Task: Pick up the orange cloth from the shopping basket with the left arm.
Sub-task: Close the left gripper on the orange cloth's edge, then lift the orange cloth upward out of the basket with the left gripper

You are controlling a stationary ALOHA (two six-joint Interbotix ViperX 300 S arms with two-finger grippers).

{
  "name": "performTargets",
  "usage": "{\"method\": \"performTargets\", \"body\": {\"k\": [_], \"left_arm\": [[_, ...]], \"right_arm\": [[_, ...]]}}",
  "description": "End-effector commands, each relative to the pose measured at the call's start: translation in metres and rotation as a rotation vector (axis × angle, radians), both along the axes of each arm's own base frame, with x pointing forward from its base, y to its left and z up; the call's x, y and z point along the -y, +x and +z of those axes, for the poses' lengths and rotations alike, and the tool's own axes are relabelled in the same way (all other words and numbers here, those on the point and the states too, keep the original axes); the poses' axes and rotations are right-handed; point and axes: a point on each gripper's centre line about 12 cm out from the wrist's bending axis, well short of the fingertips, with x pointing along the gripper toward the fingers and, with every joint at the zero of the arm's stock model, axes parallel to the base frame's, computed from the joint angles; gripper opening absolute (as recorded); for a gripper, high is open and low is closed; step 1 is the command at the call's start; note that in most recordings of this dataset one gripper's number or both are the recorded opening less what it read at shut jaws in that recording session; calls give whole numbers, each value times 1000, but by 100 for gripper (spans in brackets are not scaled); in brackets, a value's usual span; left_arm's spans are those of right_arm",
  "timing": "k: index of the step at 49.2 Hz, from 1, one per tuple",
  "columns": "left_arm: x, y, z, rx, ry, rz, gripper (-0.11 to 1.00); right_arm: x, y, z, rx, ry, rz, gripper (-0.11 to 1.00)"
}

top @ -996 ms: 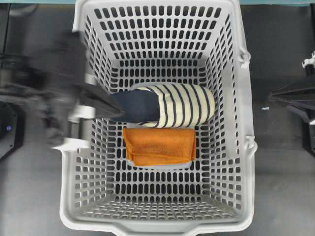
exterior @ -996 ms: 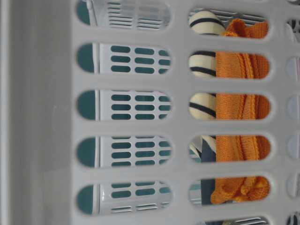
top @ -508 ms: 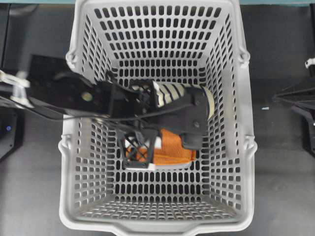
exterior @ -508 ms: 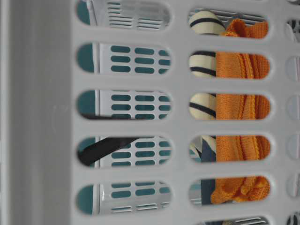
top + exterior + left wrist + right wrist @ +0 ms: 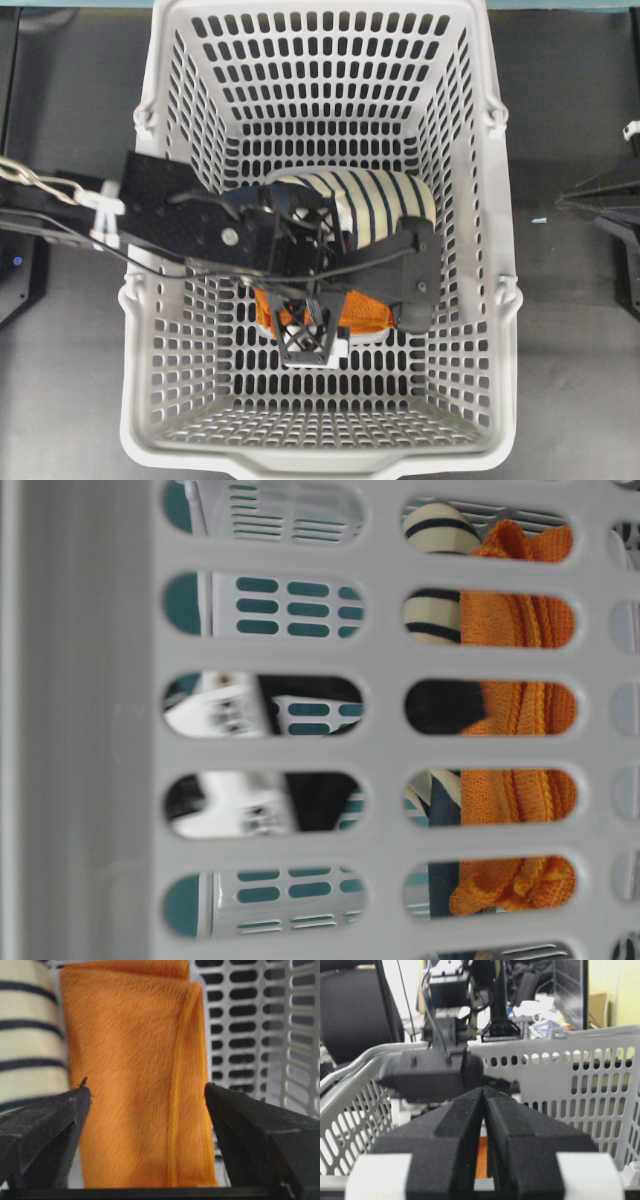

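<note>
The left gripper (image 5: 145,1097) was wide open inside the shopping basket (image 5: 160,330), its 2 black fingers (image 5: 42,1125) standing either side of the orange cloth (image 5: 135,1075) and gripping nothing; whether the tips touched the fabric could not be told. From overhead, the left arm (image 5: 190,225) reached in over the basket's left wall, its lattice fingers and white tip label sitting above the orange cloth (image 5: 355,310), which lay flat on a clear plastic container near the middle. Just beside the cloth, on the far side, lay the striped item (image 5: 385,205), cream with navy bands, rounded like a roll. Through the table-level slots, the orange cloth (image 5: 520,710) showed a terry-like weave with a stitched hem, and the striped item (image 5: 435,615) sat against it. The basket was light grey plastic, perforated all over with oval slots. The right gripper (image 5: 484,1105) sat outside the basket wall, its 2 foam-like fingers pressed together, holding nothing.
</note>
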Motion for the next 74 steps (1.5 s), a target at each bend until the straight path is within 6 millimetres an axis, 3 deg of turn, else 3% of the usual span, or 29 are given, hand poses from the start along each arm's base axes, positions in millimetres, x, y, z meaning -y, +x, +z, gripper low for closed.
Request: {"method": "performTargets", "body": {"k": [1,18,29,34,42,45,52,64,74], "left_arm": [[1,1,-6,6,1,-2,90],[0,-7,-40,-24,2,0,90],[1,-9,-43,-31,1,1,83],[1,-8,-40,-21,0,0,63],[1,-7,-25,15,0,-10,20],[1,-7,-18,29,-1,-11,12],[1,-7,10,79,-7,-11,12],[0,-8,104,206,-20,-8,12],[-7,-27,190,296,-29,7,12]], "right_arm": [[-1,1,2,3,5,3,0],[-1,0,-1,-20,4,3,0],[-1,0,-2,-20,4,3,0],[-1,0,-2,-20,4,3,0],[-1,-1,-1,-15,4,3,0],[0,-1,-1,-17,6,3,0],[0,-1,-2,-16,6,3,0],[0,-3,0,-8,4,2,0],[0,-4,0,-3,5,3,0]]}}
